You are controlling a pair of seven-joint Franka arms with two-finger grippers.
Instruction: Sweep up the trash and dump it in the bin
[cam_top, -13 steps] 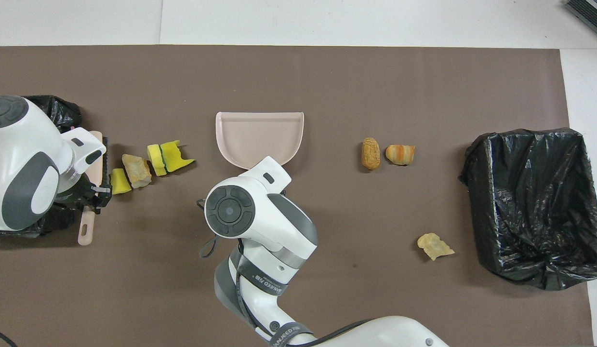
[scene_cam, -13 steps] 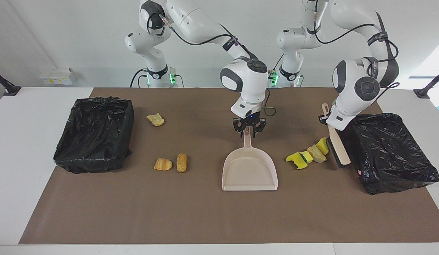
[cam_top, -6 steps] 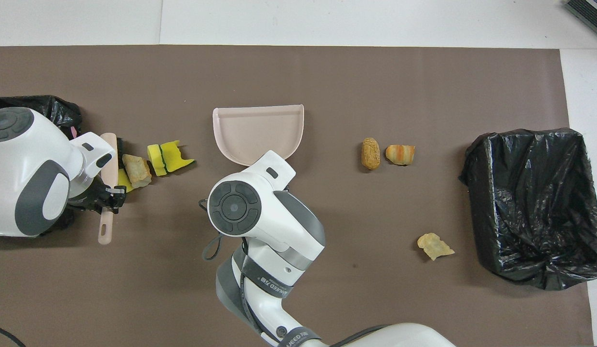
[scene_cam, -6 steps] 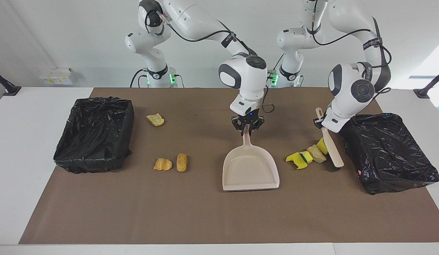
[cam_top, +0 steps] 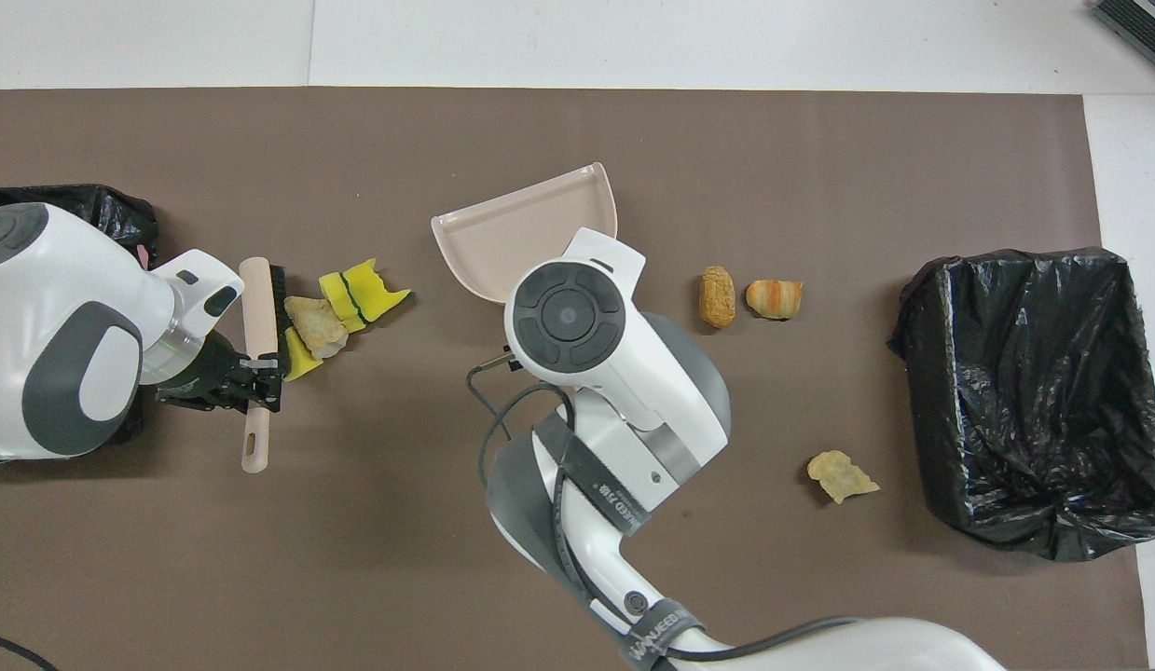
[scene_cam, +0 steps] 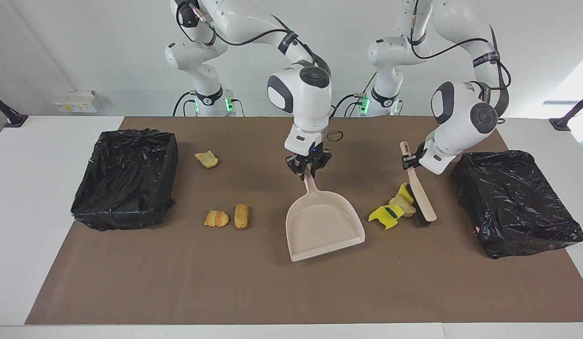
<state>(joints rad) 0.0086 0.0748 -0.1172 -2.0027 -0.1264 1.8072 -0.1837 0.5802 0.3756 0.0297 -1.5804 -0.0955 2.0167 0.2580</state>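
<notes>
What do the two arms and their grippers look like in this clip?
Both arms are glossy white with rounded dark grey joint caps and black cables strapped along the links with lettered black bands. Green lights glow at both bases. The right gripper and left gripper are small, black and two-fingered.

Two bins, six scraps

Beige dustpan and brush — yellow-green sponge scraps, black-lined bins — brown mat.

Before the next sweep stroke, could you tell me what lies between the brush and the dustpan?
The sponge pieces and a beige foam chunk lie bunched against the brush, then bare mat up to the dustpan; both views show it.
</notes>
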